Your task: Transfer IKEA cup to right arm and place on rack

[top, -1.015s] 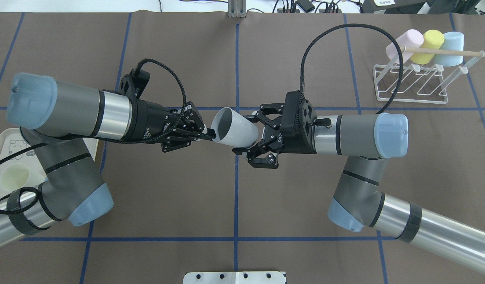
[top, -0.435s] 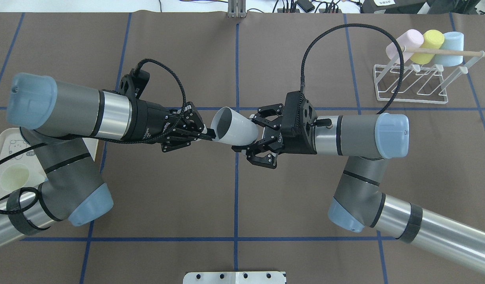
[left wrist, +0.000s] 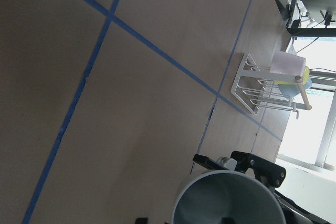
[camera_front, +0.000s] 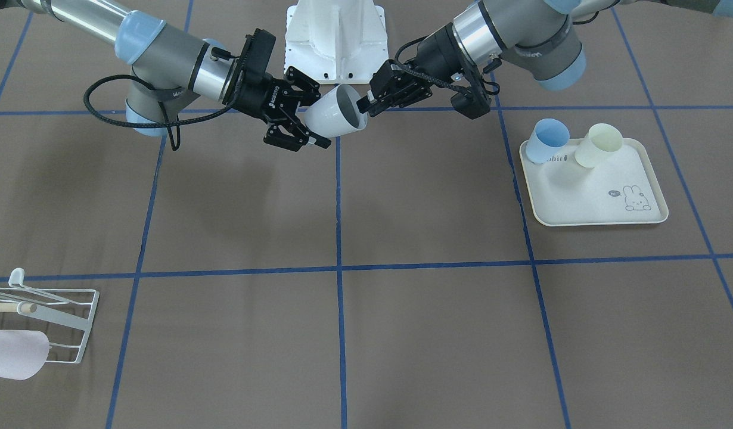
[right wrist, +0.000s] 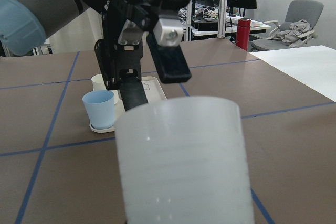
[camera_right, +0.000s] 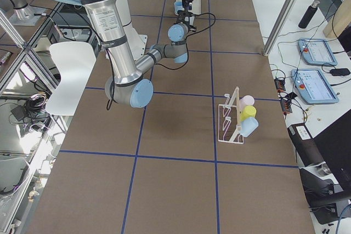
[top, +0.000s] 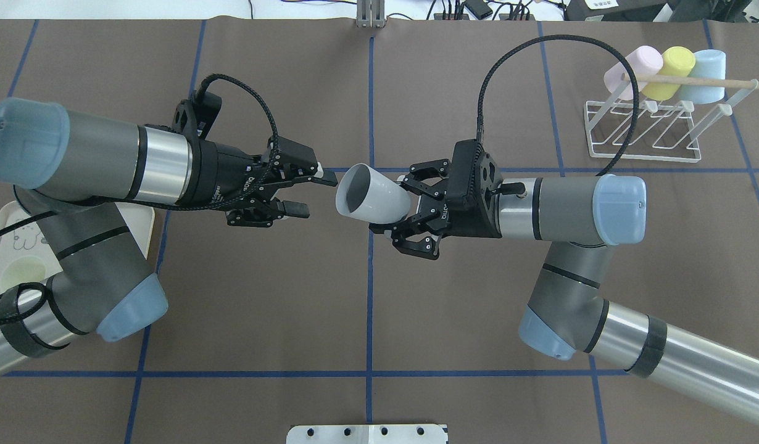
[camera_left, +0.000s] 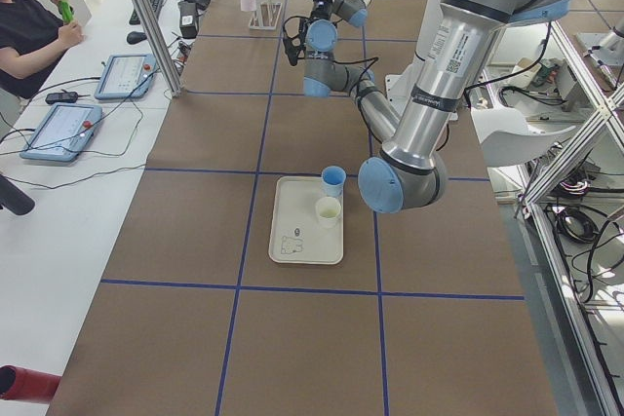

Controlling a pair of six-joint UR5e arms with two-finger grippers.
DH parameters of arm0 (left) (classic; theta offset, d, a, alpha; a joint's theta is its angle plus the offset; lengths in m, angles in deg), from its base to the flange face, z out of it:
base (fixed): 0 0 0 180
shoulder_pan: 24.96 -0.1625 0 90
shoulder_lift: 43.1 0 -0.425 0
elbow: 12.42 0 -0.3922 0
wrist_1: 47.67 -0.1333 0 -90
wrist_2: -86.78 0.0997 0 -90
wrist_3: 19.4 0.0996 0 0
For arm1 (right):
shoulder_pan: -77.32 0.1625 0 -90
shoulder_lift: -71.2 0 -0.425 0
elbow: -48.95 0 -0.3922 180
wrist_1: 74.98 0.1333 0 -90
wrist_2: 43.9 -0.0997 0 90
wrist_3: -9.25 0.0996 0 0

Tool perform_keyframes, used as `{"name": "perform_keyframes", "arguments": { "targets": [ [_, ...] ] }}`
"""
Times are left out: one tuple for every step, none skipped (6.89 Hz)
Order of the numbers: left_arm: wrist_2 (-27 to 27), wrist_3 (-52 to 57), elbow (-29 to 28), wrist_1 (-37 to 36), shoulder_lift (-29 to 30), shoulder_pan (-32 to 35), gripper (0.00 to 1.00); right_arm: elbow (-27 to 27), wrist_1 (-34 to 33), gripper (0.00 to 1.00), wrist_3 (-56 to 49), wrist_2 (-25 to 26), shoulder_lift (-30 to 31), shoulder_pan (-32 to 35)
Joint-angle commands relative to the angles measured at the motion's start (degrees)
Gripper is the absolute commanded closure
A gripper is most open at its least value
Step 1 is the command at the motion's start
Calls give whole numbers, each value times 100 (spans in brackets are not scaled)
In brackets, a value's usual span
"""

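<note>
The IKEA cup, white, hangs on its side above the table's middle with its mouth toward my left arm. The right arm's gripper is shut on its base end; in the front-facing view that gripper clasps the cup. My left gripper stands open a short way left of the rim, touching nothing. In the right wrist view the cup fills the foreground, with the left gripper's fingers behind it. The white wire rack stands at the far right.
A pink cup, a yellow cup and a light-blue cup sit on the rack. A cream rabbit-print tray on my left holds a blue cup and a cream cup. A black cable loops above the right wrist.
My left gripper has let go of the cup's rim, opened and drawn back to the left. The right gripper has closed on the cup and shifted slightly right.
</note>
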Motion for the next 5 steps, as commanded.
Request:
{"name": "perform_keyframes", "arguments": {
  "targets": [
    [-61, 1123, 148, -738, -337, 289, 0, -62, -480, 82, -270, -116, 186, 449],
    [-61, 1887, 489, -1466, -583, 429, 0, -80, -911, 87, -733, -142, 196, 504],
    [-61, 2800, 980, -2334, -907, 605, 0, -89, -1455, 96, -1294, -143, 213, 696],
    [-61, 3792, 1454, -2970, -1406, 850, 0, -228, -2130, 100, -2153, -151, 361, 906],
    [-70, 4498, 1677, -3080, -1925, 1122, 0, -560, -2894, 100, -2779, -143, 493, 1135]
  ]
}}
